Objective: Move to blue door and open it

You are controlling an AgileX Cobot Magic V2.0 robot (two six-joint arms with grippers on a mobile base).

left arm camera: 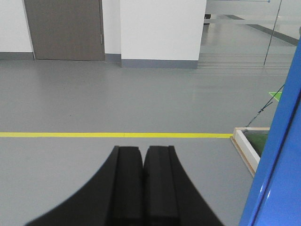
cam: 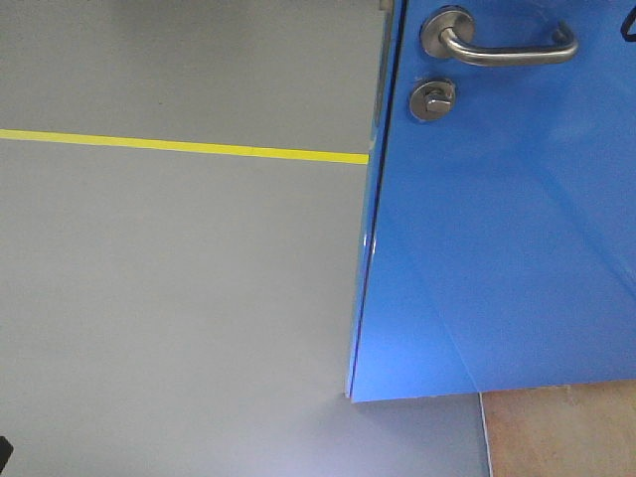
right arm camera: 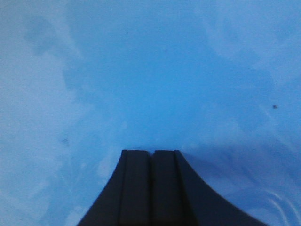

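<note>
- The blue door (cam: 497,248) fills the front view from about one o'clock round to five, its free edge running down the middle of the picture, with grey floor (cam: 179,298) showing past it. So the door looks already swung out of its frame, at least partly.
- The steel lever handle (cam: 502,45) sits at one o'clock, the round thumb-turn lock (cam: 433,100) just below it. Nothing is touching either.
- The right hand (right arm camera: 152,155) points straight at the glossy blue panel, fingers pressed together and holding nothing. The blue fills its whole view, so I judge it is close, placed to push the panel; I cannot tell if it touches.
- The left hand (left arm camera: 143,153) is also closed and empty, aimed past the door at the open floor and the yellow floor line (left arm camera: 113,135). The door edge lies at its four o'clock, clear of it.
</note>
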